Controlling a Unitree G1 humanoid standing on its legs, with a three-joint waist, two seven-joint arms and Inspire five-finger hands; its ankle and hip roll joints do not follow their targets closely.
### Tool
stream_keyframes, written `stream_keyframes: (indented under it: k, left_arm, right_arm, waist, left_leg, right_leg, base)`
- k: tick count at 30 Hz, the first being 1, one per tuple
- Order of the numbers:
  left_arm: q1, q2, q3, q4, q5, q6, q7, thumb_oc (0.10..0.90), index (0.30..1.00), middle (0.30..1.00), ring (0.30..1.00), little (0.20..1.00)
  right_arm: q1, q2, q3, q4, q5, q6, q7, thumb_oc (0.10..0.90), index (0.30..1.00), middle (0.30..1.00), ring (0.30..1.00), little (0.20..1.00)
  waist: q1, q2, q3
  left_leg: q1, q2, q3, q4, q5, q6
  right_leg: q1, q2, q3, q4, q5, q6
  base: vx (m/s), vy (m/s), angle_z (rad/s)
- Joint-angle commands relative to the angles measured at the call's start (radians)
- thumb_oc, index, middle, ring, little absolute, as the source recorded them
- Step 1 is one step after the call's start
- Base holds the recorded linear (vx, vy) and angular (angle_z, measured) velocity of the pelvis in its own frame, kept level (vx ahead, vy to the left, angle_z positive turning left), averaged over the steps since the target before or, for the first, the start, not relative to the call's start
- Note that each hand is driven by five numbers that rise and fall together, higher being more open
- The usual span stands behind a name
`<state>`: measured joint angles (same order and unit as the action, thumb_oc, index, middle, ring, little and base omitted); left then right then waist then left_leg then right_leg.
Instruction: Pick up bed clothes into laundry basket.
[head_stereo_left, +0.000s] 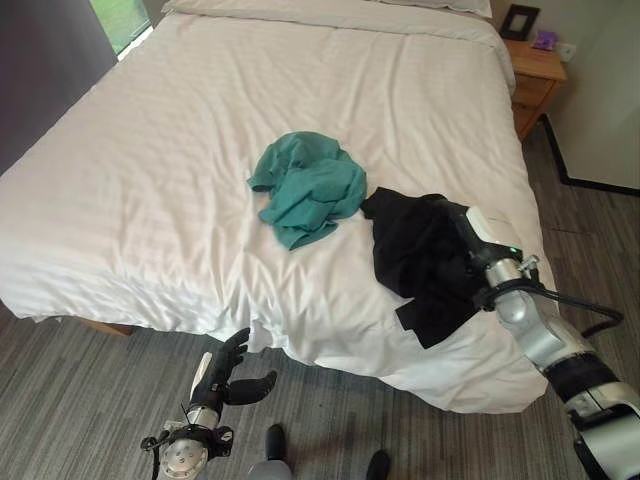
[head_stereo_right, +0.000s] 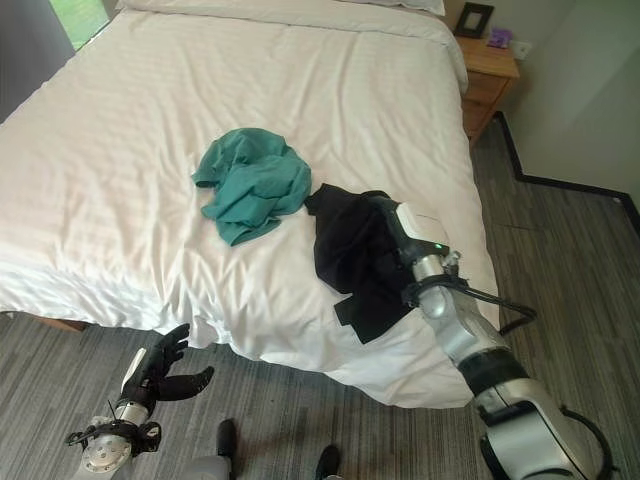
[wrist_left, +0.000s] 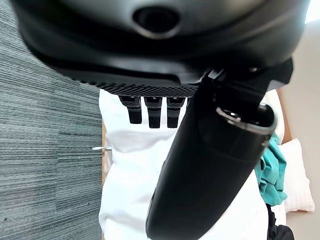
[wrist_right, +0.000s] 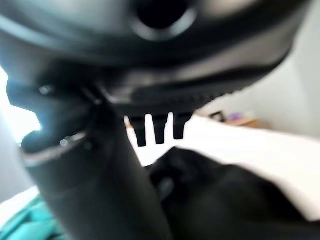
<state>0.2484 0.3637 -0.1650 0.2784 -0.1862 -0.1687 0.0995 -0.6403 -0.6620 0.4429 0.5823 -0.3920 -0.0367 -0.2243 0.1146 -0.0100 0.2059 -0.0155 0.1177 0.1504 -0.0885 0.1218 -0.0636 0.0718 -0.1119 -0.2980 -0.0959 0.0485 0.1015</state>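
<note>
A crumpled teal garment (head_stereo_left: 305, 185) lies in the middle of the white bed (head_stereo_left: 200, 150). Just right of it a black garment (head_stereo_left: 415, 265) is spread near the bed's front right corner, its lower end short of the edge. My right hand (head_stereo_left: 455, 225) is moving at the black garment's right side, and in the right wrist view its straight fingers (wrist_right: 157, 129) reach over the black cloth (wrist_right: 230, 200) without gripping it. My left hand (head_stereo_left: 228, 372) hangs open and holds nothing, low over the floor in front of the bed, its fingers (wrist_left: 152, 112) straight.
A wooden nightstand (head_stereo_left: 535, 75) with a dark picture frame (head_stereo_left: 520, 20) stands at the far right of the bed. Grey striped floor (head_stereo_left: 90, 400) runs along the bed's front and right side. A window (head_stereo_left: 120, 20) shows at the far left.
</note>
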Motion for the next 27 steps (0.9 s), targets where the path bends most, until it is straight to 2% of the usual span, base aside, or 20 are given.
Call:
stream_keyframes:
  k: [1,3,11,12,13,17,21,23,25,26,27]
  left_arm:
    - [-0.073,0.046,-0.020,-0.010,-0.022,-0.079,0.017,0.800,0.900,0.900,0.900,0.900]
    - [-0.081,0.038,-0.026,0.024,-0.035,-0.073,0.011,0.800,0.900,0.900,0.900,0.900]
    - [-0.143,-0.014,-0.021,0.403,0.004,-0.033,0.048,0.800,0.900,0.900,0.900,0.900]
    - [-0.145,-0.019,-0.014,0.446,0.007,-0.029,0.051,0.800,0.900,0.900,0.900,0.900]
    - [-0.146,-0.019,-0.014,0.448,0.007,-0.030,0.051,0.800,0.900,0.900,0.900,0.900]
    - [-0.167,-0.032,0.039,0.594,0.015,-0.016,0.080,0.800,0.900,0.900,0.900,0.900]
    - [-0.190,-0.024,0.126,0.653,-0.017,-0.008,0.110,0.800,0.900,0.900,0.900,0.900]
    - [-0.200,0.011,0.190,0.616,-0.038,-0.016,0.136,0.800,0.900,0.900,0.900,0.900]
    - [-0.226,0.072,0.247,0.545,-0.031,-0.025,0.165,0.800,0.900,0.900,0.900,0.900]
    - [-0.245,0.138,0.318,0.470,-0.016,-0.034,0.199,0.800,0.900,0.900,0.900,0.900]
    - [-0.258,0.172,0.348,0.420,-0.003,-0.038,0.222,0.800,0.900,0.900,0.900,0.900]
  right_arm:
    - [-0.189,-0.005,0.044,0.058,0.006,-0.020,-0.062,0.800,0.900,0.900,0.900,0.900]
    - [-0.186,0.022,0.052,0.108,0.022,-0.017,-0.056,0.800,0.900,0.900,0.900,0.900]
    - [-0.193,0.077,0.053,0.396,0.081,0.005,-0.031,0.800,0.900,0.900,0.900,0.900]
    - [-0.190,0.075,0.047,0.418,0.090,0.007,-0.025,0.566,0.549,0.549,0.549,0.549]
    - [-0.190,0.074,0.047,0.419,0.090,0.006,-0.025,0.400,0.300,0.300,0.300,0.300]
    - [-0.155,0.036,0.008,0.364,0.145,-0.009,-0.016,0.400,0.300,0.300,0.300,0.300]
    - [0.010,-0.024,-0.085,0.042,0.193,-0.047,-0.011,0.400,0.300,0.300,0.300,0.300]
    - [0.159,-0.069,-0.181,-0.169,0.208,-0.079,0.005,0.400,0.300,0.300,0.300,0.300]
    - [0.306,-0.110,-0.287,-0.305,0.206,-0.106,0.008,0.400,0.300,0.300,0.300,0.300]
    - [0.460,-0.137,-0.410,-0.407,0.214,-0.132,0.015,0.400,0.300,0.300,0.300,0.300]
    - [0.539,-0.137,-0.477,-0.433,0.221,-0.140,0.012,0.400,0.300,0.300,0.300,0.300]
  waist:
    - [0.032,-0.036,-0.029]
    - [0.034,-0.031,-0.020]
    - [0.027,-0.003,0.006]
    - [0.024,0.001,0.006]
    - [0.024,0.001,0.007]
    - [-0.001,0.014,0.007]
    - [-0.050,0.035,0.003]
    - [-0.081,0.047,-0.003]
    - [-0.107,0.055,-0.011]
    - [-0.142,0.063,-0.023]
    - [-0.156,0.066,-0.032]
  left_leg:
    - [0.062,-0.007,0.029,0.001,-0.112,-0.053]
    - [0.044,-0.004,0.021,0.001,-0.104,-0.058]
    - [0.000,0.016,0.010,0.001,-0.076,-0.076]
    - [0.000,0.019,0.012,0.001,-0.074,-0.078]
    - [0.000,0.019,0.012,0.001,-0.074,-0.079]
    - [0.015,0.027,0.024,0.001,-0.070,-0.087]
    - [0.039,0.035,0.045,0.001,-0.066,-0.093]
    - [0.056,0.040,0.060,0.001,-0.064,-0.097]
    - [0.070,0.045,0.072,0.001,-0.063,-0.099]
    - [0.091,0.051,0.087,0.001,-0.069,-0.100]
    - [0.099,0.053,0.095,0.004,-0.066,-0.100]
  right_leg:
    - [0.007,-0.049,0.021,0.018,-0.049,0.058]
    - [-0.004,-0.046,0.017,0.018,-0.051,0.054]
    - [-0.039,-0.028,0.011,0.015,-0.060,0.041]
    - [-0.039,-0.027,0.011,0.014,-0.061,0.040]
    - [-0.039,-0.026,0.010,0.014,-0.061,0.040]
    - [-0.027,-0.022,0.021,0.009,-0.069,0.037]
    - [-0.010,-0.023,0.033,0.009,-0.077,0.038]
    - [0.000,-0.023,0.042,0.009,-0.080,0.039]
    - [0.003,-0.022,0.053,0.009,-0.081,0.040]
    - [0.011,-0.021,0.065,0.009,-0.089,0.041]
    - [0.011,-0.020,0.075,0.009,-0.086,0.040]
  base:
    - [-0.03,-0.039,0.07]
    - [-0.05,-0.040,0.09]
    - [-0.04,-0.024,0.12]
    - [0.00,0.000,0.00]
    - [0.00,0.000,0.00]
    - [0.00,0.000,0.00]
    - [0.00,-0.015,-0.06]
    - [0.01,-0.033,-0.07]
    - [0.01,-0.064,-0.19]
    - [0.02,-0.072,-0.28]
    - [0.05,-0.055,-0.24]
